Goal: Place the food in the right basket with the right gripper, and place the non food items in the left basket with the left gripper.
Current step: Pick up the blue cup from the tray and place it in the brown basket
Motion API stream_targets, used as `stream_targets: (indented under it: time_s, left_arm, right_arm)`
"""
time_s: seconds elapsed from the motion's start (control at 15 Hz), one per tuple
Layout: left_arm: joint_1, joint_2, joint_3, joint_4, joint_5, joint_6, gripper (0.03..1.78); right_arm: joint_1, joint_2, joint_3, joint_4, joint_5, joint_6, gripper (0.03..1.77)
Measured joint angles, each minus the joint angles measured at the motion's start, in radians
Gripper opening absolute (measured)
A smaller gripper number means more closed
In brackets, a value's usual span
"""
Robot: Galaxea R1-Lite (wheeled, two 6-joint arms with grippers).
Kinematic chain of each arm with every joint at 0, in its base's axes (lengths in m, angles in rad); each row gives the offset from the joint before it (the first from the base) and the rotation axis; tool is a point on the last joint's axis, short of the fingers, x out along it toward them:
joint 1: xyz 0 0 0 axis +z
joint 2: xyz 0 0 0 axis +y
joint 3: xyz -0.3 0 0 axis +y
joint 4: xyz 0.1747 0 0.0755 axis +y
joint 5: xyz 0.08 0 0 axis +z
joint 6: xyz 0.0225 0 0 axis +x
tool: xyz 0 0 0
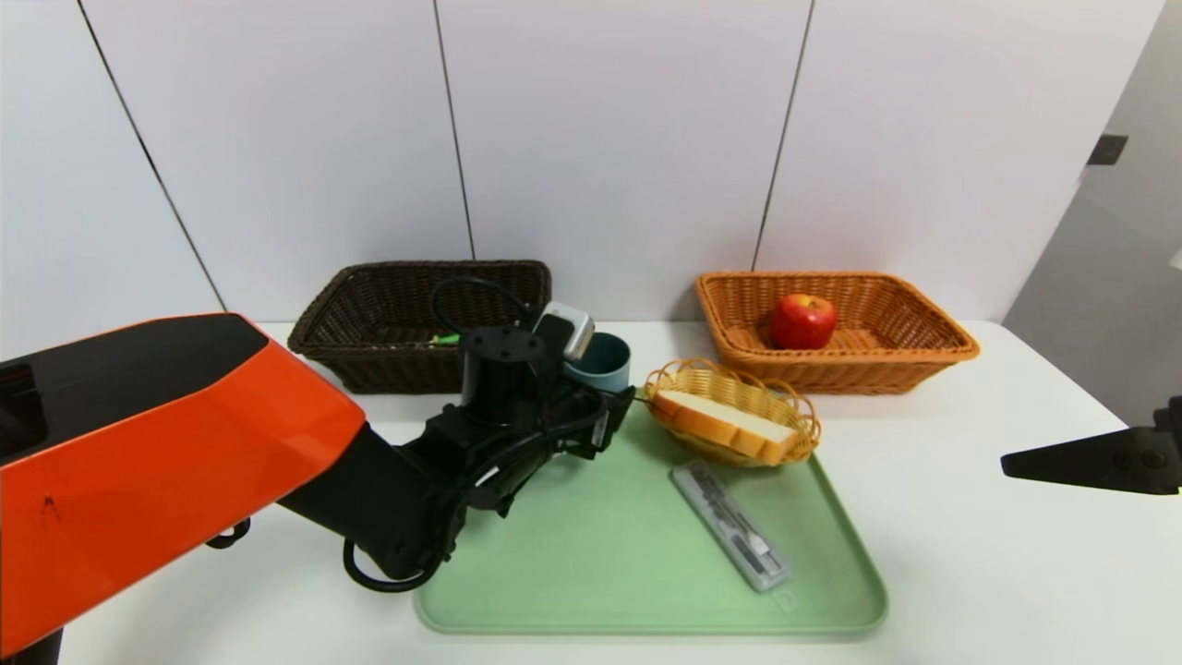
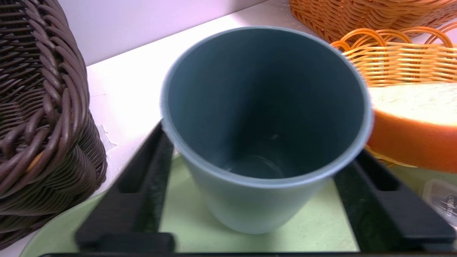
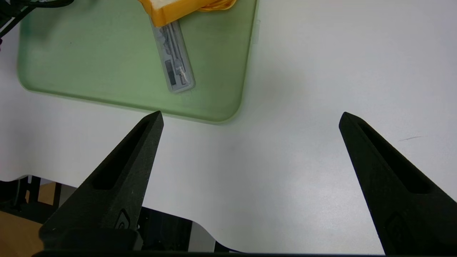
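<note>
- At my far left stands the dark brown basket (image 1: pixel 388 319), against the wall on the white table (image 1: pixel 970 554); something small and green (image 1: pixel 443 339) lies in it, too small to name.
- Just right of that basket my left gripper (image 2: pixel 262 192) reaches level over the back left corner of the green tray (image 1: pixel 600 554).
- The blue-grey cup (image 2: pixel 264 117) stands upright on the tray between my left fingers (image 2: pixel 142 178). The fingers flank the cup's lower wall on both sides, close against it, but I cannot tell whether they press it yet.
- Right of the cup, at the tray's back edge, sits a small yellow wicker basket (image 1: pixel 794 406) with a slice of bread (image 1: pixel 725 423) lying in it.
- In front of the bread, a clear plastic case (image 1: pixel 729 526) holding a small tool lies slantwise on the tray, apart from the little basket.
- Farther right, against the wall, stands the orange basket (image 1: pixel 923 346) with a red apple (image 1: pixel 803 320) inside it.
- At the far right my right gripper (image 3: pixel 250 125) hangs above bare table beside the tray's near right corner, fingers spread wide with nothing between them.
</note>
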Motion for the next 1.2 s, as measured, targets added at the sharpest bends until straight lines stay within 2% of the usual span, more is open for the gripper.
stream_targets:
  time_s: [0.07,0.2,0.6,0.87,1.0,1.2]
  left_arm:
    - [0.000,0.001,0.000,0.000,0.000,0.000,1.18]
    - [0.000,0.000,0.002,-0.002,0.001,0.000,1.12]
    - [-0.013,-0.049,0.023,0.005,0.000,0.003,1.10]
    - [-0.051,-0.119,0.027,0.042,0.000,0.041,1.10]
    - [-0.060,-0.166,0.011,0.102,0.000,0.043,1.10]
    - [-0.050,-0.238,-0.086,0.254,0.004,0.042,1.10]
  right_arm:
    - [0.000,0.000,0.000,0.000,0.000,0.000,1.70]
    - [-0.001,0.000,0.000,0.000,0.000,0.000,1.70]
    - [0.000,-0.001,0.000,0.000,0.000,0.000,1.70]
    - [0.000,-0.002,0.000,-0.003,0.004,0.001,1.70]
    - [0.000,-0.003,0.000,-0.003,0.003,0.002,1.70]
    - [0.000,-0.005,0.001,-0.005,0.004,0.001,1.70]
